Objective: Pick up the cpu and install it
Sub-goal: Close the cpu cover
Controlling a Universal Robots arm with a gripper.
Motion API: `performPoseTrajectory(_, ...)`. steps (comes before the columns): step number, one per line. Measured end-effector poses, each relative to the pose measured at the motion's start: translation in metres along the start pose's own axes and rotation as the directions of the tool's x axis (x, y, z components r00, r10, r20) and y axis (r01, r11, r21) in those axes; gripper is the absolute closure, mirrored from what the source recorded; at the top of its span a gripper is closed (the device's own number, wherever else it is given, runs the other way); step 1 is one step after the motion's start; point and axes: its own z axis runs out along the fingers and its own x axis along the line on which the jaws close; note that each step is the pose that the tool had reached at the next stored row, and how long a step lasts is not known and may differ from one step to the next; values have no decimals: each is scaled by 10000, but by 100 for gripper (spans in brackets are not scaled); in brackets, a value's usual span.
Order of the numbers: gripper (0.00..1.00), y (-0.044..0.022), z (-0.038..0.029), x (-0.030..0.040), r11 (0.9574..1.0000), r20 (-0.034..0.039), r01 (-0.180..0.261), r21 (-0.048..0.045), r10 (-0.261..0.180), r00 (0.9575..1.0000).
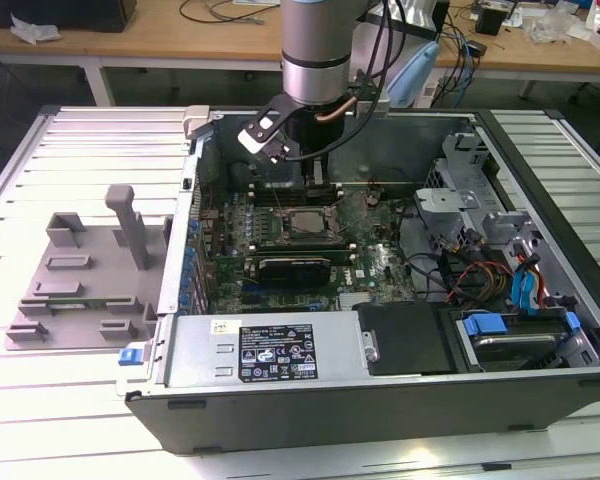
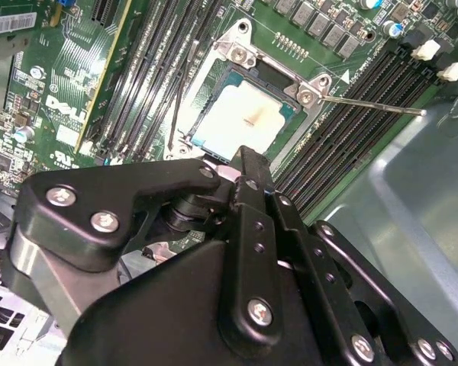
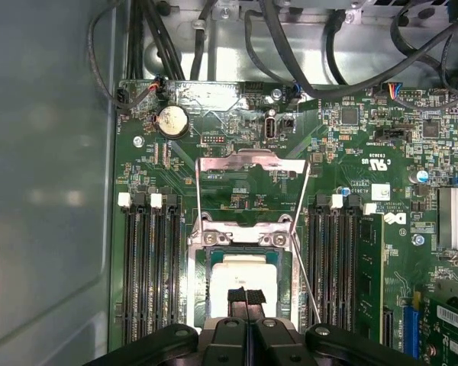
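A small, thin, square cpu with a pale silvery metal top [image 2: 248, 114] [image 3: 240, 276] is lying flat inside the square metal-framed socket [image 3: 240, 238] on a green motherboard [image 3: 351, 156]. The socket's hinged metal cover plate [image 3: 252, 171] is standing open beside the socket. The arm's black jaws are pressing together, gripping nothing, and hanging above the socket, apart from the cpu. Long black memory slots [image 3: 149, 267] are flanking the socket.

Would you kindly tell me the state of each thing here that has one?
cpu: lying flat, unheld.
load plate: swung up, open.
latch lever: released.
computer case: side open.
gripper: shut, empty, above the cpu.
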Motion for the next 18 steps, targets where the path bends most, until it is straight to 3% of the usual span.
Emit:
performPoseTrajectory(2,89,1,0,0,10000,0,0,0,0,10000)
performPoseTrajectory(5,89,6,-89,-1,10000,0,0,0,0,10000)
performPoseTrajectory(18,89,14,-227,-2,10000,0,0,-1,0,10000)
